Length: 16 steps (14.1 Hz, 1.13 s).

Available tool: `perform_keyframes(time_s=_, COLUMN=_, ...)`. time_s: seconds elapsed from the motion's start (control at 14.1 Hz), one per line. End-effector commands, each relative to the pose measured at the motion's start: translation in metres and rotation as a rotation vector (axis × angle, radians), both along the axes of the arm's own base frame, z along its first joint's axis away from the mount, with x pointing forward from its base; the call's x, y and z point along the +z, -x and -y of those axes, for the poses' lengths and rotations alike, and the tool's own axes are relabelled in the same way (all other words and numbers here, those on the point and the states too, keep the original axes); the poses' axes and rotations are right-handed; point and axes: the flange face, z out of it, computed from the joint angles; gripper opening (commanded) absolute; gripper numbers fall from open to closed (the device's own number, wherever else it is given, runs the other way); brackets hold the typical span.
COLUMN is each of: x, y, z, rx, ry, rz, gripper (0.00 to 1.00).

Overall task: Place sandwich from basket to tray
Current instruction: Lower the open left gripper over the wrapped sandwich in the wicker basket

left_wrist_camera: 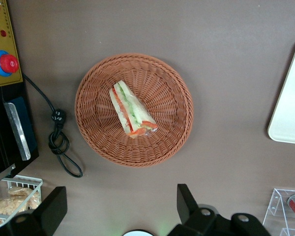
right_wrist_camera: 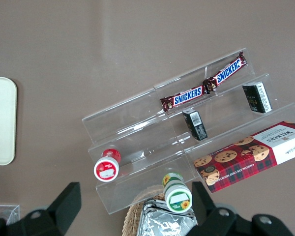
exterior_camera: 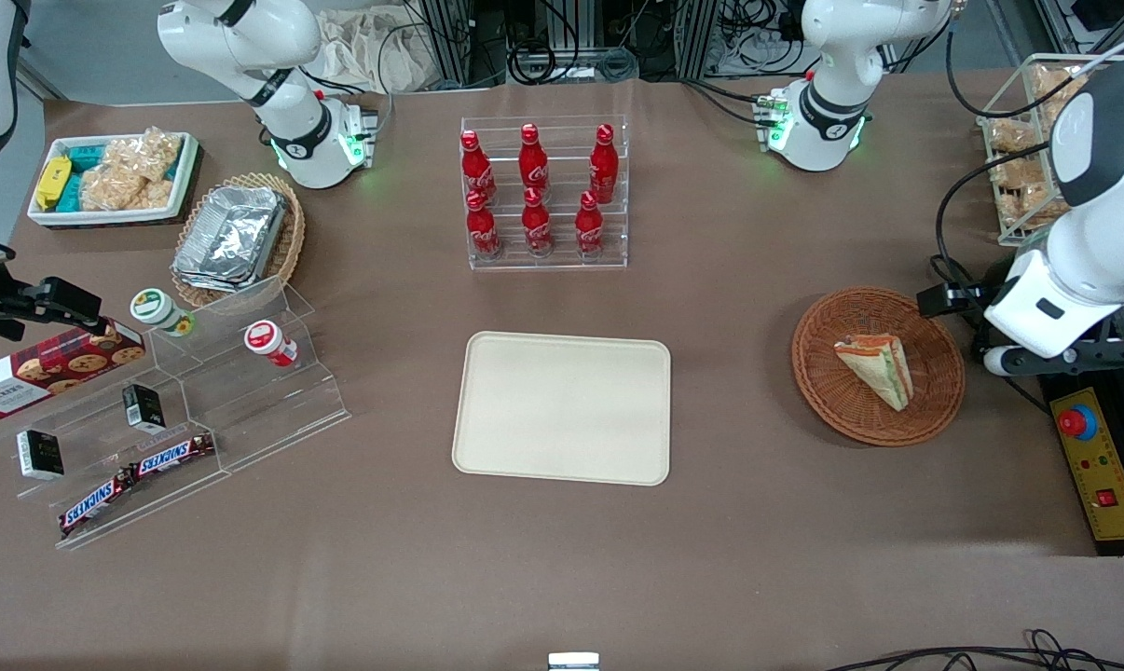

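a: lying flat in the basket (exterior_camera: 828,391), the sandwich (exterior_camera: 876,369) runs its long axis on a slant: the narrow tip points toward the front camera, the broad end away from it and toward the tray (exterior_camera: 562,407).

b: does it touch the rim?

a: no, it sits about mid-basket, filling edge up, orange and green layers showing.

b: and the gripper (left_wrist_camera: 120,209)?

a: hanging high above the table beside the basket, well clear of the sandwich, its fingers (left_wrist_camera: 188,200) spread wide apart, nothing between them.

b: the tray?

a: bare, well apart from the basket, nearer the camera than the rack of red bottles (exterior_camera: 543,193).
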Motion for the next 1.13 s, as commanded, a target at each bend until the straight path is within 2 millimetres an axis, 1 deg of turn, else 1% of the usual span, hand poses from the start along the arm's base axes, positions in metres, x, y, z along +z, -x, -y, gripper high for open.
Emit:
perform_keyframes(time_s=0.0, x=0.002, y=-0.007, z=-0.004, rx=0.031, ry=0.0, rz=-0.001, gripper=0.99)
perform_keyframes(time_s=0.21, x=0.003, y=-0.007, z=-0.004, rx=0.117, ry=-0.028, rz=0.014, gripper=0.99)
perform_keyframes(time_s=0.28, x=-0.006, y=-0.007, z=-0.004, rx=0.153, ry=-0.039, rz=0.0, gripper=0.99)
perform_keyframes(time_s=0.35, x=-0.018, y=-0.005, z=-0.005, rx=0.236, ry=-0.055, rz=-0.019, gripper=0.99)
perform_keyframes(time_s=0.49, x=-0.033, y=-0.002, z=-0.006, rx=0.426, ry=-0.091, rz=-0.022, gripper=0.99)
perform_keyframes(time_s=0.57, x=-0.048, y=0.0, z=-0.006, rx=0.486, ry=-0.096, rz=-0.013, gripper=0.99)
perform_keyframes(time_s=0.64, x=-0.064, y=0.005, z=-0.011, rx=0.516, ry=-0.088, rz=0.03, gripper=0.99)
perform_keyframes(time_s=0.85, x=-0.121, y=0.031, z=-0.044, rx=0.578, ry=-0.064, rz=0.148, gripper=0.99)
perform_keyframes(time_s=0.92, x=-0.141, y=0.038, z=-0.05, rx=0.607, ry=-0.059, rz=0.167, gripper=0.99)
perform_keyframes(time_s=0.99, x=-0.158, y=0.048, z=-0.054, rx=0.637, ry=-0.053, rz=0.19, gripper=0.99)
perform_keyframes(time_s=1.06, x=-0.171, y=0.057, z=-0.053, rx=0.667, ry=-0.047, rz=0.22, gripper=0.99)
